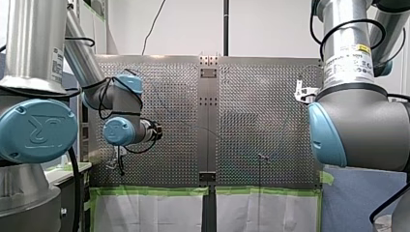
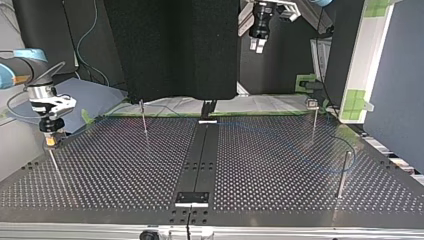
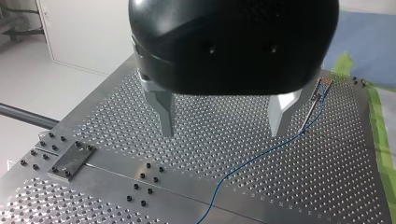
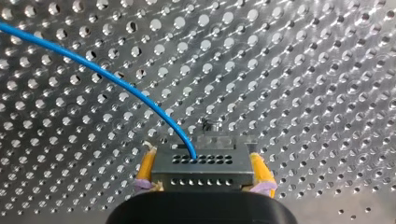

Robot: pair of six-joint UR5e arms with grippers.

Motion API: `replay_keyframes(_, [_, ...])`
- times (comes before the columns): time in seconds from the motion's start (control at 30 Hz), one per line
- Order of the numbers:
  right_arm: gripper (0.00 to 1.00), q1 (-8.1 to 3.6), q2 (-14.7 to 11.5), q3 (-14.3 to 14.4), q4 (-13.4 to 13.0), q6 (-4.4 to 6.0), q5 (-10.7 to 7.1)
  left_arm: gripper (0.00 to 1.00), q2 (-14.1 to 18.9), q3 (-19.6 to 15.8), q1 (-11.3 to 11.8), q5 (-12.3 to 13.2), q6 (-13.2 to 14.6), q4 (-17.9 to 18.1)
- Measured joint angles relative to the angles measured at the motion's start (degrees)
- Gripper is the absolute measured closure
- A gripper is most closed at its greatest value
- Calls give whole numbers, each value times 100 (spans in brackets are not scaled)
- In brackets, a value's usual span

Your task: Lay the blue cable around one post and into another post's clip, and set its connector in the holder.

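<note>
Where the table (image 2: 100, 165) ends, my right claw (image 2: 50, 141) clamps the connector (image 4: 203, 170).

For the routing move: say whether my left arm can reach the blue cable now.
Probably yes: my left gripper hangs open above the blue cable lying on bare table, nothing between; my right gripper holds its connector.

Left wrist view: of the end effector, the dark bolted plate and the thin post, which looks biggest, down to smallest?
Largest: left end effector, partly because it sits nearest the camera.
Next: dark plate.
Smallest: thin post.
</note>
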Motion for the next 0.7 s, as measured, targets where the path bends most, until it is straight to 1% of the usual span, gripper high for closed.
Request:
replay_keyframes(0.13, [100, -10, 2, -34, 12, 52, -74, 2, 0, -1, 3, 0, 5, -20])
replay_keyframes(0.53, [100, -82, 18, -71, 11, 91, -129, 2, -1, -1, 35, 0, 16, -60])
replay_keyframes(0.7, [100, -105, 25, -84, -11, 92, -242, 2, 0, -1, 43, 0, 16, -62])
